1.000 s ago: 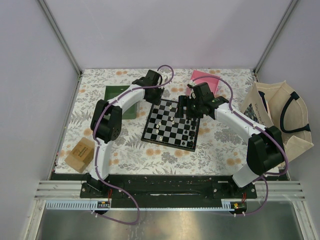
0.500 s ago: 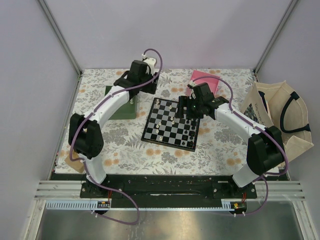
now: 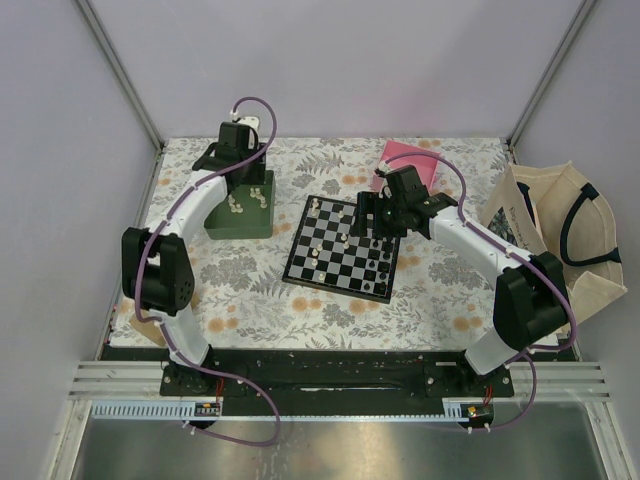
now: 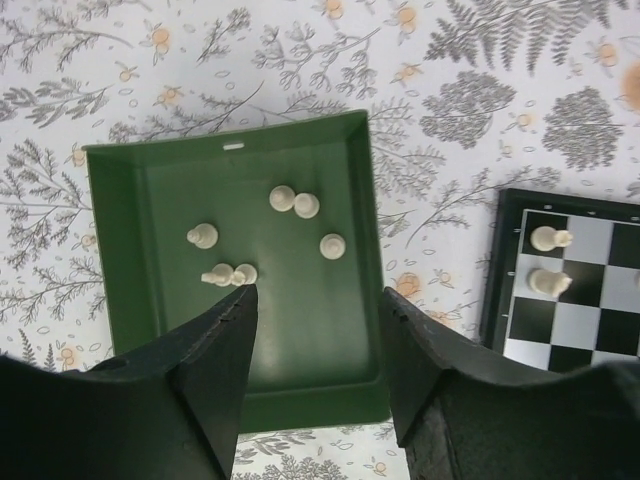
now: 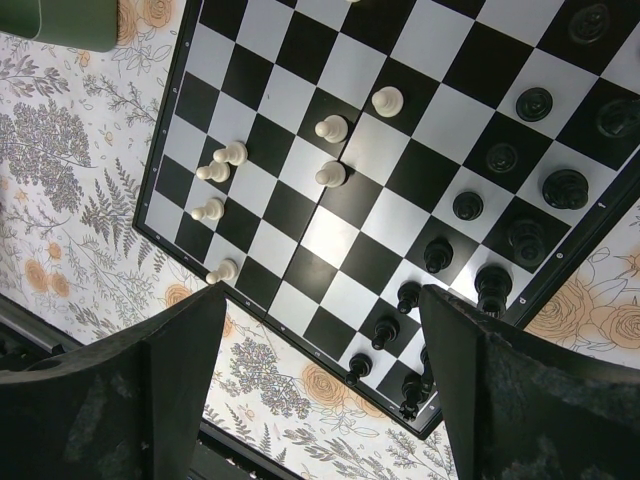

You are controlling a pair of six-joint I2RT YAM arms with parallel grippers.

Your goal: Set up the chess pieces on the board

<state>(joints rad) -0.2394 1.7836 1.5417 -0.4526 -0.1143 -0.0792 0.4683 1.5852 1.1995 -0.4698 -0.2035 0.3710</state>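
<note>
Left wrist view: left claw [image 4: 318,300] is hanging partly open and gripping nothing, right above the green tray [image 4: 366,250]. The tray is sitting just left of the board [image 4: 572,322], with a strip of floral table [image 4: 440,150] showing between them. Six cream chess pieces [image 4: 332,245] are lying loose in the tray, and two of them are touching near the left finger. Two more cream ones are standing on the board's nearest squares.

Right wrist view: right claw [image 5: 322,292] is hovering over the board, spread wide with nothing between the fingers. Cream pieces are sitting scattered across the board's left half. Black pieces are crowding along its right and lower edge. The cream pieces look like pawns.

Top view: the board is lying mid-table, turned slightly askew. The left arm is reaching to the tray left of the board, while the right arm is hanging over the board's far right part. A pink box [image 3: 402,154] is peeking out beyond the board's far right corner. A canvas tote bag [image 3: 560,235] is sitting well to the right of the board.
</note>
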